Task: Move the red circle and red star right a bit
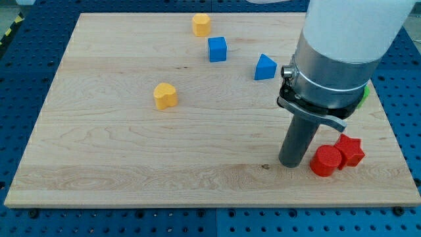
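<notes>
Wooden board (131,158) on a blue perforated bench (408,105). Item one: my tip (290,164), the lower end of a dark rod, resting on the board near the view's lower right; it grasps nothing, being a bare rod. Item two: red circle (325,161), just to the view's right of my tip, close beside it; contact cannot be confirmed. Item three: red star (350,150), touching the circle on its right and slightly toward the view's top. Other stock: blue triangular block (265,67) and blue cube (217,49) toward the top centre; yellow block (201,24) near the top edge; yellow heart (165,96) left of centre; a green block (364,93), mostly hidden behind the arm. No containers on the board.
</notes>
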Tool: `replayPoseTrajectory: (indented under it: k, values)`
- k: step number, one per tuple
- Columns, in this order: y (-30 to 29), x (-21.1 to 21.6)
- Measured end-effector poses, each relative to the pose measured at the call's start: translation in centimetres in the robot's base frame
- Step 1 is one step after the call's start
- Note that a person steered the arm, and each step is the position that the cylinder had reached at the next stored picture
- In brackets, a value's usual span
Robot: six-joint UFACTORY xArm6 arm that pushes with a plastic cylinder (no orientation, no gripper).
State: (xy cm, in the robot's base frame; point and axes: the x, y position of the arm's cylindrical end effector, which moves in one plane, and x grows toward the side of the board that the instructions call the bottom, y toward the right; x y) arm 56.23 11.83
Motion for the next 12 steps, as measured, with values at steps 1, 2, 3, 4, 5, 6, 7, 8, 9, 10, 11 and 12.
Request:
replayPoseTrajectory:
  k: [1, 2, 3, 4, 5, 6, 7, 8, 9, 10, 11, 12]
  values:
    - [2.3, 0.0]
    - [5.0, 0.0]
    - [5.5, 0.0]
    - [5.5, 0.0]
    - [4.2, 0.0]
    - [0.4, 1.9]
    - [0.9, 3.3]
    - [3.0, 3.1]
    - [5.0, 2.7]
    - [6.2, 2.7]
    - [3.9, 2.5]
    - [-3.2, -0.3]
